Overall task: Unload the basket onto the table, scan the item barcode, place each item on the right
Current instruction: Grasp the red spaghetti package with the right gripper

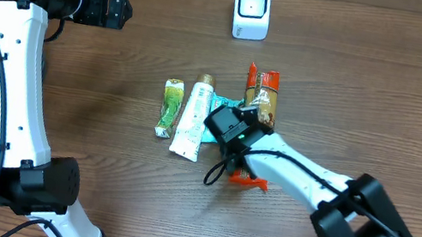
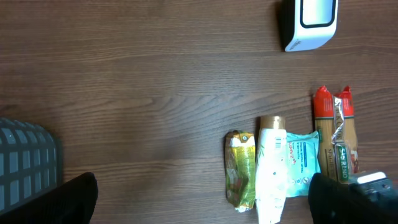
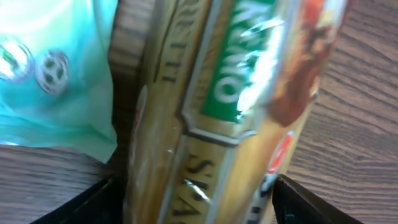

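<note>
Gold snack packet (image 3: 211, 124) fills our view, lying on the counter (image 1: 372, 95) between the fingers of the right claw (image 3: 199, 202), though we can't tell whether they're pinching it. Just beside it we've got a teal wipes pack (image 3: 50, 74), a white tube (image 1: 192, 117) and a green sachet (image 1: 169, 108); the white scanner (image 1: 252, 10) stands well apart, and the left claw (image 1: 119, 8) hangs spread wide, empty.

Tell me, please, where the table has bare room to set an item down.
Free: the wood between the left arm and the green pouch; the strip between the barcode scanner and the item row; the wood right of the snack packets. Crowded: the centre row of pouch, white tube, teal wipes pack and packets, the right pincer over the last.
</note>
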Tool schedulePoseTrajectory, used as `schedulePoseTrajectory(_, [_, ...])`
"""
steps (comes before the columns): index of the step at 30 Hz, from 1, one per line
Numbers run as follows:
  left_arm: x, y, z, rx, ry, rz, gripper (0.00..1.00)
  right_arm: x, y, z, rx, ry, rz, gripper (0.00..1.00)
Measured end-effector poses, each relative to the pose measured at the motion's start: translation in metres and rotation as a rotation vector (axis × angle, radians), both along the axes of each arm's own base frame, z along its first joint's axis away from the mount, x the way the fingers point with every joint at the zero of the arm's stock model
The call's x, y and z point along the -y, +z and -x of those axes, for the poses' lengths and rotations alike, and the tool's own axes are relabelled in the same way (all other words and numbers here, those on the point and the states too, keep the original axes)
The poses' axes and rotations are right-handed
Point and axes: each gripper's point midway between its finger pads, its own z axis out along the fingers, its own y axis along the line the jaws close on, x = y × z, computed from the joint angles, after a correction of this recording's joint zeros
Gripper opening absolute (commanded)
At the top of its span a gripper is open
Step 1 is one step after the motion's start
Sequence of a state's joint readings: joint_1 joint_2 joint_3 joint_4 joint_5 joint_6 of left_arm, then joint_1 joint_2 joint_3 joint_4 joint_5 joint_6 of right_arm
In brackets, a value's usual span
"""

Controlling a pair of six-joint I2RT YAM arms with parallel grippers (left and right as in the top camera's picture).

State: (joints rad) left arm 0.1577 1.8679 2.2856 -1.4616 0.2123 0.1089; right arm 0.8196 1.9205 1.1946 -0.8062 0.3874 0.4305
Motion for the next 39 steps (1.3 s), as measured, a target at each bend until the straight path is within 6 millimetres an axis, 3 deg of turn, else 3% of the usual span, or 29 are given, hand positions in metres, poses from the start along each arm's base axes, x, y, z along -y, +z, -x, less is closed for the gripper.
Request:
schedulePoseTrajectory(8, [0.000, 0.000, 0.000, 0.000, 0.000, 0.000, 0.99, 0.001, 0.005, 0.005, 0.101, 0.025, 0.141, 0.76])
schedulePoseTrajectory(9, [0.000, 0.000, 0.000, 0.000, 0.000, 0.000, 1.00, 0.003, 0.005, 0.005, 0.106, 0.023, 0.152, 0.72])
schedulePoseTrajectory(11, [0.000, 0.000, 0.000, 0.000, 0.000, 0.000, 0.99, 0.006, 0.005, 0.006, 0.104, 0.025, 0.172, 0.54])
schedulePoseTrajectory(14, [0.000, 0.000, 0.000, 0.000, 0.000, -0.001, 1.00, 0.012, 0.003, 0.007, 0.101, 0.018, 0.199, 0.47])
schedulePoseTrajectory(21, [-0.001, 0.000, 0.000, -0.001, 0.002, -0.003, 0.99, 0.017, 0.006, 0.006, 0.117, 0.024, 0.235, 0.04])
schedulePoseTrajectory(33, [-0.001, 0.000, 0.000, 0.000, 0.002, -0.003, 0.99, 0.016, 0.021, 0.015, 0.038, 0.055, 0.269, 0.04])
schedulePoseTrajectory(39, [-0.001, 0.000, 0.000, -0.001, 0.002, -0.003, 1.00, -0.013, 0.057, 0.011, -0.026, 0.008, 0.010, 0.04])
